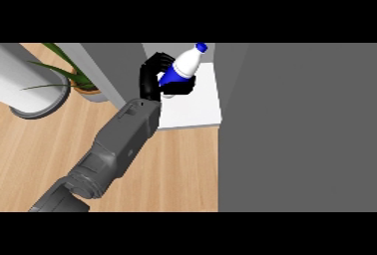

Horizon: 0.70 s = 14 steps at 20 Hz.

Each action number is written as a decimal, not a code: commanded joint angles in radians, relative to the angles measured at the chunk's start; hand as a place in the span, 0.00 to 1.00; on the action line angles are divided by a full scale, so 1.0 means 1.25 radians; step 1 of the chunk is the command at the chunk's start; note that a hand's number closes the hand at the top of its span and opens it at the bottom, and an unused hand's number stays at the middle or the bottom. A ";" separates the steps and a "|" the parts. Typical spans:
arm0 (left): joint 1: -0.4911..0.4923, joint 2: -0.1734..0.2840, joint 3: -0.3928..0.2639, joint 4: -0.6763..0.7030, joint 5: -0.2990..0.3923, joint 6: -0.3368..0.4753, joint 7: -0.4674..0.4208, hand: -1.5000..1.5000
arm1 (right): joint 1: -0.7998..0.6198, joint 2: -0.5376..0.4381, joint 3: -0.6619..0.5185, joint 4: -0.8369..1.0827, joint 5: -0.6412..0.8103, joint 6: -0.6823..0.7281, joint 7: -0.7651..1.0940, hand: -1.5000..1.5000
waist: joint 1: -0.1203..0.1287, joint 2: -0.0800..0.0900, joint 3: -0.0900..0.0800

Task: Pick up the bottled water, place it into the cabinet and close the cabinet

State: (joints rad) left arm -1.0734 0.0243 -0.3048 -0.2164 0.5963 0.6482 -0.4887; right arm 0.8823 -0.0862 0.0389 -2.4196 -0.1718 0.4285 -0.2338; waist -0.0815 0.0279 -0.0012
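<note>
Head view: left hand [163,79] fingers curled round the bottled water [184,64], blue label unreadable, above the white cabinet shelf [197,107]

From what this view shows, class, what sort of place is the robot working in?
Probably a kitchen: a wooden floor, an open grey cabinet with a white shelf, and a potted plant. One hand holds a water bottle.

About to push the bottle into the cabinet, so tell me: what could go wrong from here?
1. The water bottle sits tilted in the left hand, cap leaning right; released like this, it may topple on the white shelf.
2. The grey cabinet door stands close on the right; the bottle's cap could clip it.
3. The potted plant stands near the forearm's left and could be brushed on withdrawal.
</note>
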 commanded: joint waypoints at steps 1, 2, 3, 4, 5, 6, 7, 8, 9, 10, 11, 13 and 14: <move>-0.032 -0.010 -0.005 0.060 -0.026 0.030 -0.025 1.00 | -0.018 -0.004 0.002 -0.050 -0.072 -0.006 0.049 0.00 | -0.001 0.006 0.000; -0.040 0.016 -0.004 0.067 -0.028 0.017 -0.022 0.00 | 0.014 -0.013 -0.015 -0.051 -0.093 0.015 0.028 0.00 | -0.009 0.003 0.000; -0.045 -0.006 -0.005 0.077 -0.034 0.053 -0.039 0.00 | 0.001 -0.009 -0.014 -0.011 -0.062 0.019 0.007 0.00 | -0.009 0.002 0.000; -0.057 0.015 -0.016 0.088 -0.047 0.050 -0.031 0.00 | 0.013 -0.009 -0.009 -0.033 -0.076 0.023 0.011 0.00 | -0.013 0.003 0.000; -0.043 0.022 -0.008 0.089 -0.044 0.042 -0.052 0.00 | 0.033 -0.018 -0.026 -0.035 -0.075 0.036 -0.001 0.00 | -0.012 0.000 0.000; -0.061 0.010 -0.012 0.094 -0.049 0.048 -0.050 0.00 | -0.023 0.000 -0.015 -0.018 -0.061 0.005 0.015 0.00 | -0.006 0.007 0.000; -0.064 0.012 -0.013 0.107 -0.053 0.072 -0.052 0.00 | 0.005 -0.013 -0.019 -0.030 -0.064 0.025 0.009 0.00 | -0.016 0.006 0.000; -0.077 0.025 -0.016 0.115 -0.059 0.071 -0.045 0.00 | 0.001 -0.006 0.001 -0.035 -0.048 0.022 0.015 0.00 | -0.013 0.006 0.000; -0.087 0.027 -0.016 0.112 -0.060 0.071 -0.047 0.00 | 0.012 -0.015 0.000 -0.055 -0.077 0.025 0.036 0.00 | -0.013 0.007 -0.001; -0.047 0.008 -0.016 0.119 -0.062 0.088 -0.086 0.00 | 0.018 -0.020 -0.015 -0.028 -0.087 0.043 0.008 0.00 | -0.015 0.006 0.000; -0.093 0.018 -0.009 0.119 -0.056 0.090 -0.053 0.00 | 0.010 -0.013 -0.009 -0.048 -0.086 0.028 0.025 0.00 | -0.021 0.010 -0.001; -0.084 0.011 0.001 0.119 -0.050 0.076 -0.062 0.00 | 0.018 -0.018 -0.016 -0.025 -0.082 0.048 -0.001 0.00 | -0.022 0.008 0.000; -0.114 0.039 0.008 0.109 -0.041 0.015 -0.029 0.00 | 0.019 -0.003 0.027 -0.051 -0.050 0.041 0.009 0.00 | -0.023 0.009 -0.001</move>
State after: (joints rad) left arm -1.1770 0.0482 -0.3121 -0.0783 0.5332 0.7223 -0.5465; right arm 0.8866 -0.1000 0.0382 -2.4101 -0.1932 0.4766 -0.2481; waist -0.1043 0.0366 -0.0017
